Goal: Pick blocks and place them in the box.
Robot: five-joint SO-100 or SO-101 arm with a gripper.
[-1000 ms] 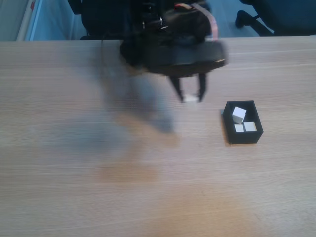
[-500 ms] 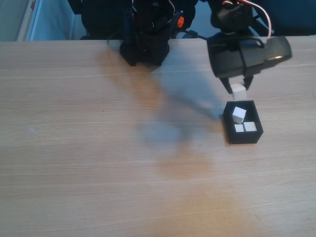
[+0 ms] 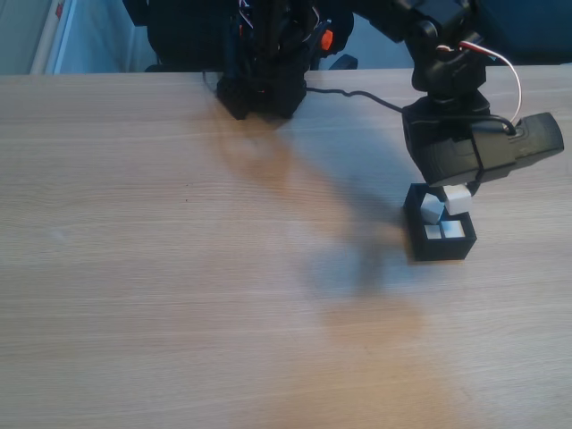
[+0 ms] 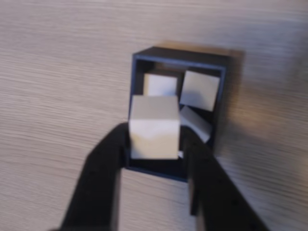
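— Gripping status? Gripper [image 4: 154, 144] clamped on one white block [image 4: 154, 126], held just above the open black box [image 3: 420, 246].
— Box contents? Three more blocks [image 4: 199, 89] inside, one tilted; standing on wooden table [image 3: 179, 268].

Likely an office, wood-grain desk [image 3: 134, 268], wheeled chair base [image 3: 465, 31] on blue floor past desk's far edge

High fixed view; close wrist view
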